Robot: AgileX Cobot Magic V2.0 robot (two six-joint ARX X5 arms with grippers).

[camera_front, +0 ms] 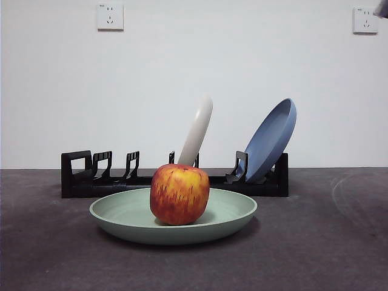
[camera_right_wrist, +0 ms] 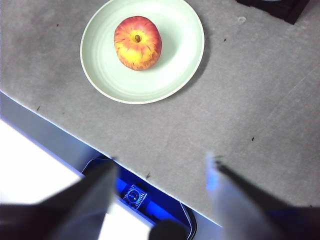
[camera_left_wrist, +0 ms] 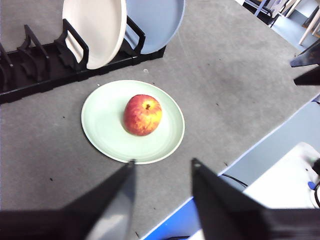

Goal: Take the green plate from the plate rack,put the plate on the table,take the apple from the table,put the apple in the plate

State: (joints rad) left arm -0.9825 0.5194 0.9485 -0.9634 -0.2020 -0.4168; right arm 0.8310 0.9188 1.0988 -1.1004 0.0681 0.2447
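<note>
Nearest the lens: green plate (camera_front: pixel 173 217) flat on the table (camera_front: pixel 327 242) at lower centre of the front view, apple (camera_front: pixel 179 194) upright on it, slightly right of the plate's middle; plate rack (camera_front: pixel 79 176) just behind, with a cream-white plate (camera_front: pixel 197 132) and a blue plate (camera_front: pixel 271 140) leaning in its slots. Both arms high and well clear, left gripper (camera_left_wrist: pixel 162 167) and right gripper (camera_right_wrist: pixel 160 162) each partly open, holding nothing. Task seemingly done; remaining risk judged small: a careless arm sweep nudging the rim, rolling the apple off.
</note>
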